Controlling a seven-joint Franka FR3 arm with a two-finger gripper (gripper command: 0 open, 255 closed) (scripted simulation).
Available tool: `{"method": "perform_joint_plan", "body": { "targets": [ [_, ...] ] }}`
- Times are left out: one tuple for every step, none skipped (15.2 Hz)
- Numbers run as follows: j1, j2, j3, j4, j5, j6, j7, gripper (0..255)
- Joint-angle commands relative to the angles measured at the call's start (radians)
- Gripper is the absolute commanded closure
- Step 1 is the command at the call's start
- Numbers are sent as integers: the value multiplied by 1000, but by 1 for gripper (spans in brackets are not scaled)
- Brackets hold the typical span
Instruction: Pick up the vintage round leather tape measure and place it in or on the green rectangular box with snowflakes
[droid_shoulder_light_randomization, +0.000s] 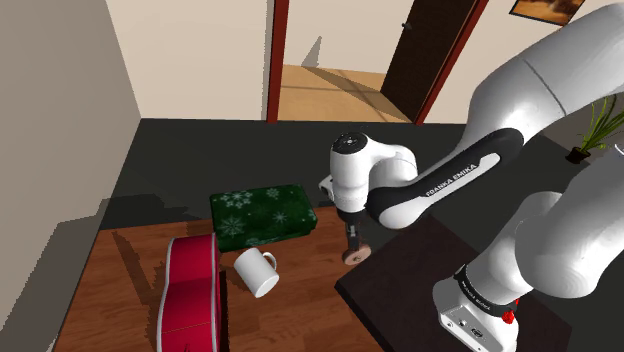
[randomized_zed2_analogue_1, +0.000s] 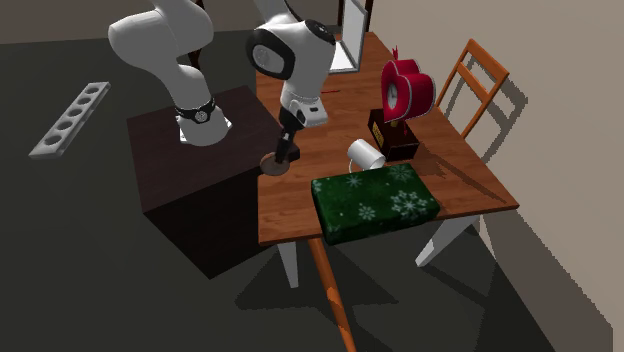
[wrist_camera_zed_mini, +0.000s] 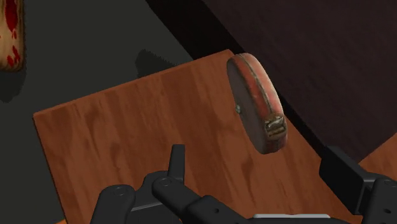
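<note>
Your claw (wrist_camera_zed_mini: 254, 158) hangs with its fingers wide apart and nothing between them, just above the tape (wrist_camera_zed_mini: 254, 102), which stands on its rim at the very edge of the surface (wrist_camera_zed_mini: 127, 140), hard against the dark stand (droid_shoulder_light_randomization: 400, 285). The green box (droid_shoulder_light_randomization: 262, 213) lies near the surface's far corner. You have bare wood between tape and box, with a white mug (droid_shoulder_light_randomization: 257, 271) on its side just beside the box.

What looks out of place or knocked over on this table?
The white mug lies tipped on its side beside the green box. The round tape measure stands on its rim right at the table edge.
</note>
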Motion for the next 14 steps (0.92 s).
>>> {"method": "perform_joint_plan", "body": {
  "targets": [
    [11,75,13,1,-49,47,18,0],
    [13,80,13,1,-52,49,20,0],
    [12,92,10,-3,-63,64,27,0],
    [10,104,7,-7,-76,79,36,0],
    [9,117,3,-10,-88,94,44,0],
    [8,130,-1,-14,-101,108,53,0],
    [7,144,-5,-17,-115,123,62,0],
    [7,157,-10,-19,-129,138,72,0],
    [6,179,-19,-23,-153,160,88,0],
    [7,179,-19,-23,-153,160,88,0],
    [7,179,-19,-23,-153,160,88,0],
    [7,179,-19,-23,-153,160,88,0],
    [7,179,-19,-23,-153,160,88,0],
    [7,179,-19,-23,-153,160,88,0]
  ]
}}
